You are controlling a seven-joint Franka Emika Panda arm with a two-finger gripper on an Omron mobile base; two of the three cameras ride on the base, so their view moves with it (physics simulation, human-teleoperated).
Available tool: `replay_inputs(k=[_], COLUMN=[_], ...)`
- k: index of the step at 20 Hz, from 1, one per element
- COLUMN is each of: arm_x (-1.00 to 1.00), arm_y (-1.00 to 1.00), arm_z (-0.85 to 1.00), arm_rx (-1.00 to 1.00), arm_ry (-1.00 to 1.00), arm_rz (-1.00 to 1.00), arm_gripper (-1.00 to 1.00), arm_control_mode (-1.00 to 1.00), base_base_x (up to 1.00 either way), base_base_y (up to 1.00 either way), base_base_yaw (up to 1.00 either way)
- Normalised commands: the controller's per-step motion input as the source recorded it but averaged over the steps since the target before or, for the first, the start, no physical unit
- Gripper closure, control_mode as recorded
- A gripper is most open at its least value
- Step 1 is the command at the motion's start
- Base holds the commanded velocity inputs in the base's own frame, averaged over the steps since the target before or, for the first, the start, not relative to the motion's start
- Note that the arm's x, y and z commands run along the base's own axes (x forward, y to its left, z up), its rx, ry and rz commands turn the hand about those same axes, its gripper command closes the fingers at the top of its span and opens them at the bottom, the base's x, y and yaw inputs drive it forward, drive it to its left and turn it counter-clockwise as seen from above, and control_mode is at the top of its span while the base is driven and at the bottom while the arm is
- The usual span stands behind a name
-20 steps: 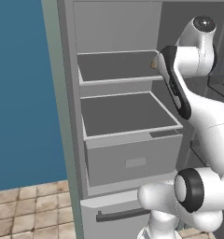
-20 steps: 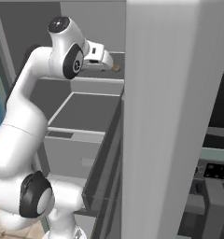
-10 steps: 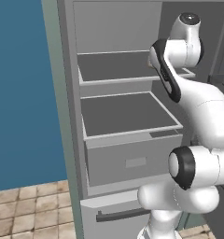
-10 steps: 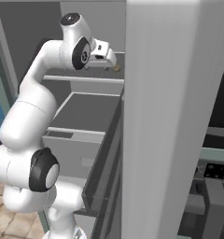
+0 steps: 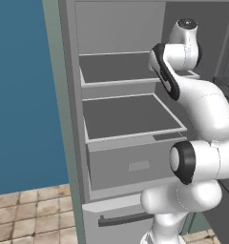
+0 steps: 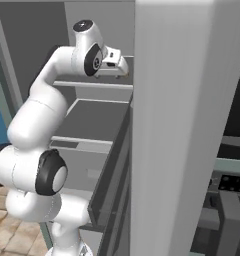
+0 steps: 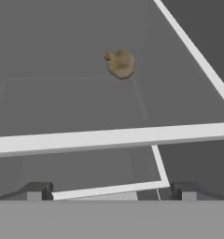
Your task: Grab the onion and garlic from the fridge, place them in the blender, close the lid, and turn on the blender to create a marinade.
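Observation:
The fridge stands open with flat grey shelves. In the hand view the garlic, a small tan-brown lump, lies on a grey shelf ahead of my gripper, well beyond the white shelf edge. The two fingertips stand wide apart with nothing between them: open. In the right base view the gripper reaches in at the height of the upper shelf, next to the door's edge. The onion, the blender and the lid are out of view.
The grey fridge door stands open close on the hand's right. Below the upper shelf are a second shelf, a drawer box and a dark bar handle. A blue wall stands at the left.
The arm's elbow and upper links have risen and swung in toward the fridge. The hand has edged slightly further in at the upper shelf. The jaws have stayed open.

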Motion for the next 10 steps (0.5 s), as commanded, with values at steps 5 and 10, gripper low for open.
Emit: replay_inputs(k=[5, 10], arm_x=[0.34, 0.41], arm_y=[-0.27, -0.16], arm_z=[-0.17, -0.11], arm_rx=[0.00, 0.00], arm_ry=[0.01, 0.01], arm_rz=[0.00, 0.00], arm_gripper=[-1.00, -1.00], arm_control_mode=[-1.00, -1.00], base_base_x=[0.00, 0.00], base_base_y=[0.00, 0.00], base_base_yaw=[0.00, 0.00])
